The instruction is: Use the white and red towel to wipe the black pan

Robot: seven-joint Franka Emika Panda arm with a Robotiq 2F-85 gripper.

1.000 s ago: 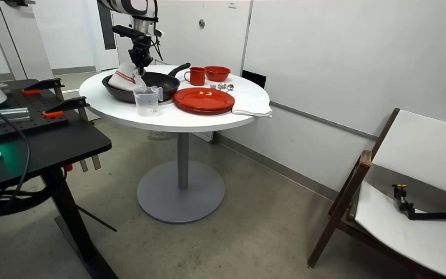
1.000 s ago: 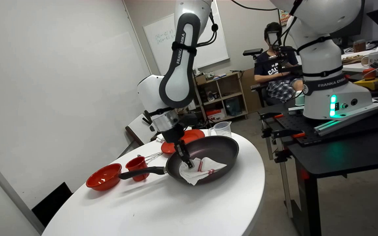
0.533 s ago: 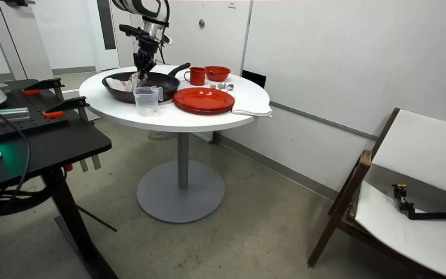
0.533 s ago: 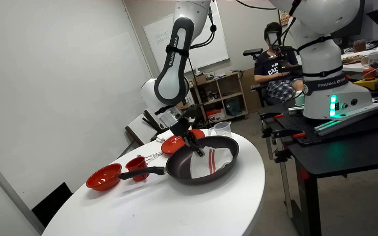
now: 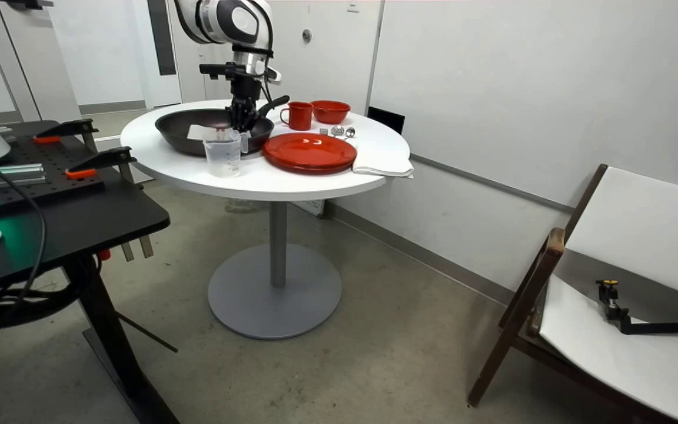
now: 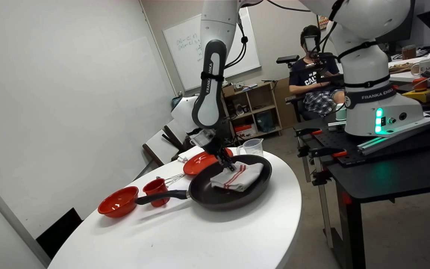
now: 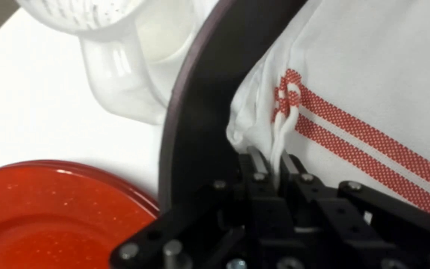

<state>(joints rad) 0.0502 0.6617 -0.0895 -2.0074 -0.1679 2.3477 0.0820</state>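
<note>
Much of the room on show is white wall (image 5: 527,88) and grey floor (image 5: 386,347). Round and white, the worktop (image 6: 200,239) stands on one post (image 5: 278,244) with a disc foot (image 5: 274,309). Near it a black desk (image 6: 416,175) carries the base (image 6: 360,117) of the arm (image 6: 215,74), which arches over the worktop. Past the desk a person (image 6: 314,80) sits near shelves (image 6: 256,111). Well apart from the worktop stands a chair (image 5: 621,371) with a black fitting (image 5: 657,328) on its seat.

Widest on the worktop is the pan (image 6: 202,188), standing flat, its handle (image 6: 166,195) reaching out over the white. Red plates (image 5: 309,150) lie stacked just beside it, partly covered by the arm in an exterior view. Inside the pan lies the folded towel (image 6: 243,179), white with red stripes. The claw (image 7: 273,160) is closed, pinching a fold of it near the pan's wall on the plates' side. At the plates' other side a folded cloth (image 5: 383,165) hangs slightly past the worktop's edge. The bowl (image 5: 331,112) stands near the handle's end. A clear jug (image 5: 223,156) stands just beside the pan and, in an exterior view, hides part of the rim and towel. The mug (image 5: 299,116) stands beside the bowl, partly behind the handle in an exterior view. Smallest, a whisk (image 6: 175,179) lies between mug and plates.
</note>
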